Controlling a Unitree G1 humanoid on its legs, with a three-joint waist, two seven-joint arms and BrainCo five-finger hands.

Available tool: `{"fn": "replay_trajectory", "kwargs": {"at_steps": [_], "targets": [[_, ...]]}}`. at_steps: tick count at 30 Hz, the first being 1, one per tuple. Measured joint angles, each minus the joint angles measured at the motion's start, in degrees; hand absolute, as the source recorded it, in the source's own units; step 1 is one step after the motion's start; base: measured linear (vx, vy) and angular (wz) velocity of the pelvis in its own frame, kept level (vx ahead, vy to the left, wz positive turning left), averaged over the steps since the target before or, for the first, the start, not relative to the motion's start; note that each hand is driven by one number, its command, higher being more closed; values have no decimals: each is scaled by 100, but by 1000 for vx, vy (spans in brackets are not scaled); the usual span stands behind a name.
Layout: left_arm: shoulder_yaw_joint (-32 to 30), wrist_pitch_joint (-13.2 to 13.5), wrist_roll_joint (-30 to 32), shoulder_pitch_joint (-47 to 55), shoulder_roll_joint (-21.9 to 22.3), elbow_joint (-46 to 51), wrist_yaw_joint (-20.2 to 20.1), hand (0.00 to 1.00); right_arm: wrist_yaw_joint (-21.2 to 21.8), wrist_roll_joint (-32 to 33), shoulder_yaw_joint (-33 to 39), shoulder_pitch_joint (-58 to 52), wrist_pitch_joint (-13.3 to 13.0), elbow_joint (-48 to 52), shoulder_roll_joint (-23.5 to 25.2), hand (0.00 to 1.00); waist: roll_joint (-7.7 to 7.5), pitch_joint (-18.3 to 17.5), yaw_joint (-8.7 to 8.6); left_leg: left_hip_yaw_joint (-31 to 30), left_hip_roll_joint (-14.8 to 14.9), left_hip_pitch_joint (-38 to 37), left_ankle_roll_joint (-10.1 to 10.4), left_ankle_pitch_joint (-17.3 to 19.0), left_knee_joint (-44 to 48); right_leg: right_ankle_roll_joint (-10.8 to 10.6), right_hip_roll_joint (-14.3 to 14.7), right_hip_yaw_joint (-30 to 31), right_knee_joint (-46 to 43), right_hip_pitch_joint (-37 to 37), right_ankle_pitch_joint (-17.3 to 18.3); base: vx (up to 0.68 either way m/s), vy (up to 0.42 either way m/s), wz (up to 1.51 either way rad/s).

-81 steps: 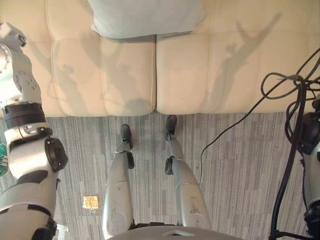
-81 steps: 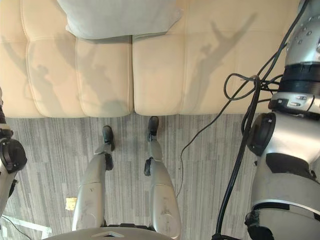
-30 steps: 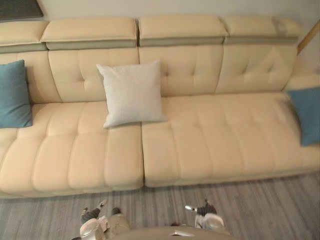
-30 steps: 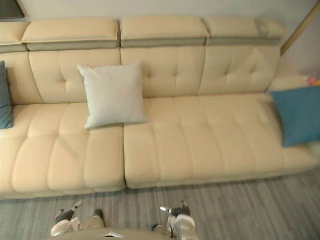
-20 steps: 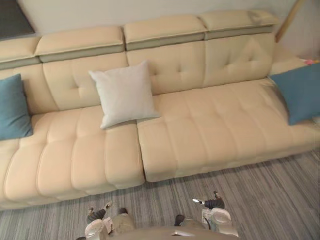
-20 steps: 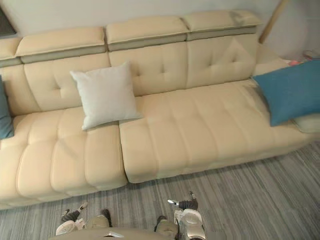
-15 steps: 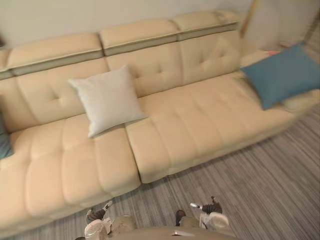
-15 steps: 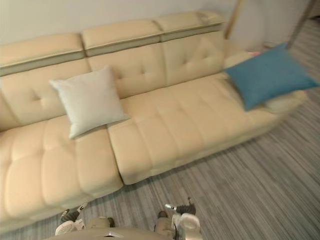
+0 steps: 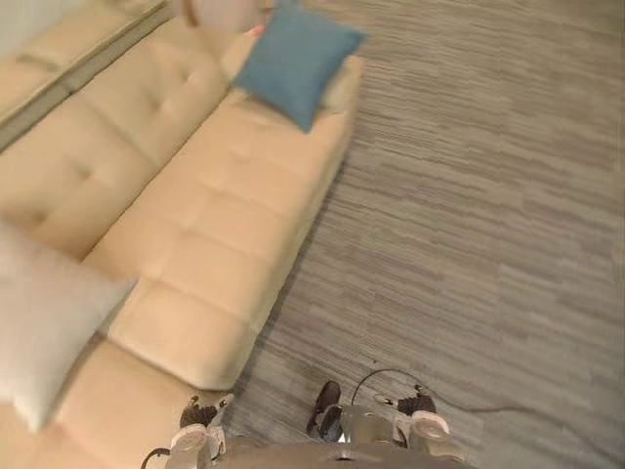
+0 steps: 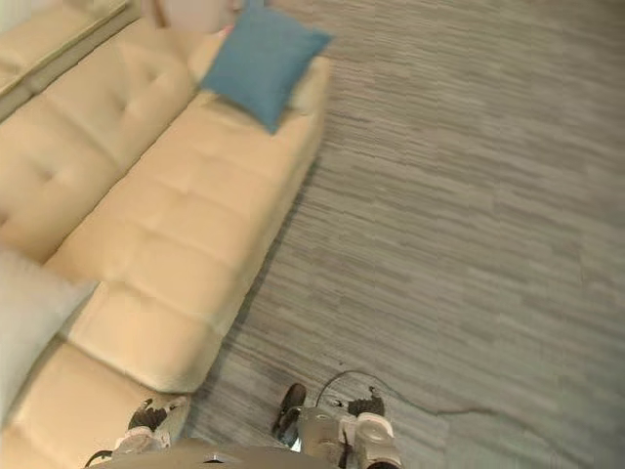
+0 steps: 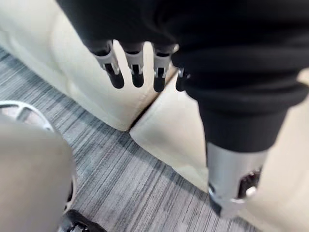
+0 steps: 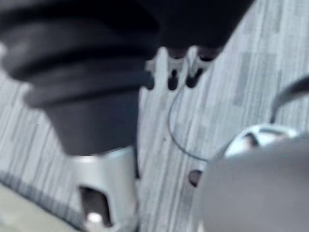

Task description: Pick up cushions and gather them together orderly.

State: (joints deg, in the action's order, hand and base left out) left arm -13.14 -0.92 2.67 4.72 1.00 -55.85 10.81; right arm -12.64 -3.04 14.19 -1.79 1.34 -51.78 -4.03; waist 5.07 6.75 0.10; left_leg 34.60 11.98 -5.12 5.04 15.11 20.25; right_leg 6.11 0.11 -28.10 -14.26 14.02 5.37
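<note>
Resting on the sofa [image 9: 195, 225], the blue cushion [image 9: 293, 61] sits upper centre in the left eye view, the pale cushion [image 9: 39, 332] lower left; left wrist view: left hand [image 11: 133, 63] slack-fingered, empty, likely nearer the pale one; right wrist view: right hand [image 12: 170, 65] likewise

A cream tufted sofa [image 9: 225, 205] runs diagonally from the lower left toward the top edge, with its buttoned backrest [image 9: 88, 137] along the left side. A seam [image 11: 138, 117] divides two seat sections. Grey striped carpet [image 9: 488, 195] covers the floor to the sofa's right and meets its front edge.
</note>
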Motion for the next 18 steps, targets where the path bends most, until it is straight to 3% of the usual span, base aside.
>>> {"fn": "replay_trajectory", "kwargs": {"at_steps": [1, 2, 3, 4, 6, 8, 9, 12, 14, 15, 17, 18], "targets": [[10, -2, 17, -31, -21, -8, 1, 0, -2, 29, 23, 17, -4, -12, -6, 0, 35, 15, -17, -34, 73, 50, -1, 0, 272, -20, 16, 78, -59, -7, 63, 72, 24, -51], [38, 1, 46, -57, -50, -6, 2, 0, -8, 59, 38, 20, -10, -70, 3, 0, -50, 86, -15, -273, 410, 422, -132, -70, 1420, -20, 116, 204, -78, -110, 147, 65, -26, -50], [27, -3, 45, -38, -43, -9, 3, 0, -16, 66, 30, 15, -7, -81, 23, 0, -40, 133, 23, -572, 686, 687, -378, -132, 2308, 48, 260, 311, -69, -250, 194, 105, -70, -65], [-53, 0, 18, -34, -5, 59, -1, 0, -28, 87, 24, -5, -8, -82, 46, 0, -29, 149, 74, -938, 848, 961, -461, -10, 3004, 34, 385, 419, -96, -356, 263, 115, -57, -59], [-44, 13, -25, -34, -9, 188, 7, 0, -47, 117, 20, -17, 3, -59, 105, 0, -51, 213, 169, -1562, 750, 1407, -328, 191, 3573, 111, 527, 662, -125, -563, 390, 119, -14, -71], [-39, 22, -36, -34, -5, 346, 7, 0, -49, 144, -2, -11, 13, -20, 154, 0, -130, 268, 204, -1905, 480, 1763, -249, 303, 3495, 117, 534, 881, -131, -665, 450, 116, 20, -71], [-31, 62, -43, -37, 12, 483, 5, 0, -51, 162, -42, -28, 16, 96, 181, 0, -163, 313, 279, -2007, 263, 2080, -273, 347, 3197, 107, 534, 1115, -101, -736, 462, 122, 47, -73], [-73, 88, -28, -37, 91, 617, 3, 0, -66, 165, -55, -31, 24, 138, 195, 0, -170, 340, 345, -2055, -12, 2448, -257, 311, 2051, 16, 539, 1445, 20, -851, 474, 166, 86, -69], [-80, 101, -16, -34, 144, 700, 6, 0, -126, 169, -25, -37, 32, 130, 231, 0, -164, 324, 476, -2113, -217, 2504, -220, -146, 496, -128, 585, 1767, 285, -1027, 473, 266, 120, -85], [-82, 109, -20, -35, 150, 718, 3, 0, -140, 179, 53, -26, 37, 121, 247, 0, -190, 287, 545, -2236, -268, 2528, -339, -452, 247, -165, 616, 1972, 320, -1049, 503, 395, 192, -108], [-120, 99, -14, -30, 142, 729, 3, 0, -155, 248, 54, -51, 37, 139, 382, 0, -257, 150, 627, -2361, -376, 2512, -500, -697, 249, -292, 586, 2243, 207, -1017, 674, 422, 201, -93], [-153, 107, -18, -15, 81, 722, -3, 0, -164, 278, 51, -146, 32, 143, 446, 0, -405, 112, 630, -2223, -507, 2318, -516, -746, 263, -580, 403, 2411, -247, -948, 1011, 361, 152, -67]]}}
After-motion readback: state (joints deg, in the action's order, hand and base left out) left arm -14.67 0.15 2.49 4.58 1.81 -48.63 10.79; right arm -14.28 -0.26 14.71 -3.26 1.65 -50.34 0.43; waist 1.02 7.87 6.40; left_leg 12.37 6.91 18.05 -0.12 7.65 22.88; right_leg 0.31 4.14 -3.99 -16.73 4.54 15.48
